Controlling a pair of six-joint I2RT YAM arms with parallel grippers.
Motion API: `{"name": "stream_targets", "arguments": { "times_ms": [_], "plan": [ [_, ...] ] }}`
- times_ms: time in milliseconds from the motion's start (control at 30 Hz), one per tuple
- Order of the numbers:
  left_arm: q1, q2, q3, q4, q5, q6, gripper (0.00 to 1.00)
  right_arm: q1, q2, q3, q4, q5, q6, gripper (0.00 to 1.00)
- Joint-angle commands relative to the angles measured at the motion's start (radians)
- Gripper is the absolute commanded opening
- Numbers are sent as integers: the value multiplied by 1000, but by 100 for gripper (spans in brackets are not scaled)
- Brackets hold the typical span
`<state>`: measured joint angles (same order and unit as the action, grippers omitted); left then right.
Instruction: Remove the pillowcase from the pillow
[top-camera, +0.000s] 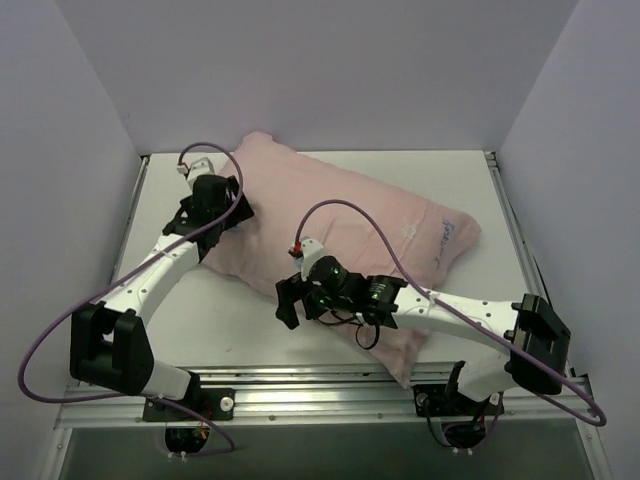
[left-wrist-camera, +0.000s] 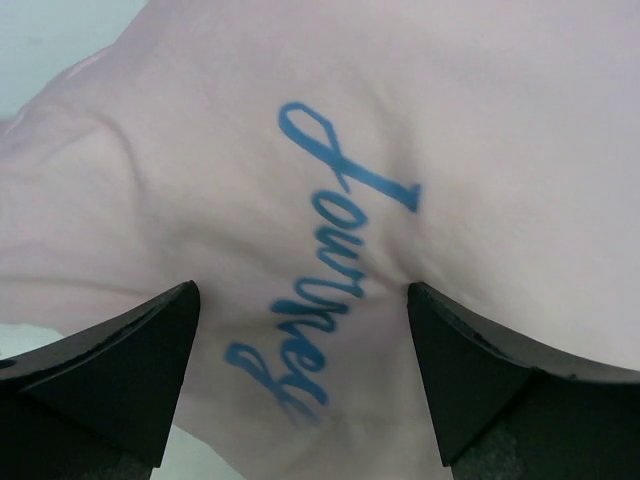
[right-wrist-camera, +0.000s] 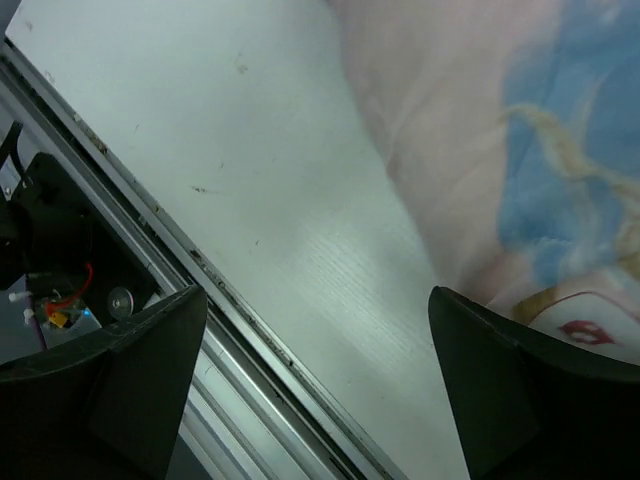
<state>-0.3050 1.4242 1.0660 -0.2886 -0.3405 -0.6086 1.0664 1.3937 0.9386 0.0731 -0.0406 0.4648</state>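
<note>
Pillowcase (top-camera: 350, 225) is lying pale-pink side up across the table (top-camera: 230, 320), fully covering the pillow; no white cushion is showing, and I cannot tell which end is the open one.

Left gripper (left-wrist-camera: 300, 300) is hovering with fingers wide apart, nothing clamped; blue "Journey" script (left-wrist-camera: 320, 260) is sitting directly under it, between the fingers, at the far-left corner of the cover.

Right gripper (right-wrist-camera: 315, 300) is also standing apart and empty; bare table is lying under it, the cover's edge with the cartoon print (right-wrist-camera: 560, 180) showing through is sitting off by its right finger, and the metal rail (right-wrist-camera: 250, 330) is running past its left finger.

Risks as I'm reading it:
- left gripper biting too deep and catching stuffing with the fabric; pillow would be dragging along instead of sliding out;
- right gripper closing where it is now would be grabbing air, or scraping the table;
- both pulling at a closed end would only be stretching the cloth;
- thin fabric slipping out of a shallow pinch.
</note>
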Motion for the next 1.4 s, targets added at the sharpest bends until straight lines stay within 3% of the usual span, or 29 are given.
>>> {"name": "stream_targets", "arguments": {
  "times_ms": [0, 200, 300, 333, 400, 433, 600, 733, 967, 1200, 1367],
  "plan": [
    [-8, -27, 149, 34, 103, 61, 94, 7, -16, 112, -99, 48, -41, 88],
    [-11, -244, 39, -26, 182, 9, 94, -58, -183, 215, -286, 317, -109, 92],
    [-23, -350, -79, -14, 265, -74, 94, -231, -255, 229, -360, 364, -124, 96],
    [-34, -370, -112, 2, 305, -97, 94, -347, -263, 230, -375, 366, -132, 97],
    [-80, -396, -194, 81, 340, -170, 94, -478, -260, 238, -380, 285, -156, 100],
    [-100, -393, -216, 118, 371, -190, 94, -603, -251, 239, -369, 242, -163, 100],
    [-206, -243, -242, 272, 434, -258, 94, -798, -113, 195, -234, -45, -179, 98],
    [-200, -173, -273, 347, 385, -299, 94, -775, 40, 164, -135, -267, -222, 91],
    [-145, -315, -368, 237, 245, -258, 94, -491, 182, 144, -36, -291, -193, 89],
    [-75, -433, -322, 11, 216, -64, 94, -375, 245, 221, -33, -191, -158, 88],
    [-106, -456, -154, -113, 337, 192, 94, -376, 122, 262, -61, -79, -118, 89]
  ]
}}
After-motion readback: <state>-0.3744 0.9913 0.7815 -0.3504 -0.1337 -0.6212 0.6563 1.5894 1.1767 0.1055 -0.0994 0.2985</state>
